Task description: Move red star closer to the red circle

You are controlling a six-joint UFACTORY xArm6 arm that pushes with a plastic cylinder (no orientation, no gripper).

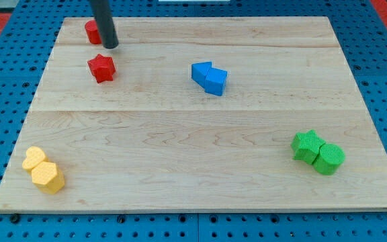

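Note:
The red star lies on the wooden board near the view's upper left. The red circle sits just above it near the board's top edge, partly hidden by my rod. My tip rests on the board between the two, just right of the red circle and just above the red star. A small gap shows between the tip and the star.
A blue block pair lies at the upper middle. A green star and green circle sit at the view's right. A yellow heart and yellow hexagon sit at the lower left. The wooden board lies on a blue pegboard.

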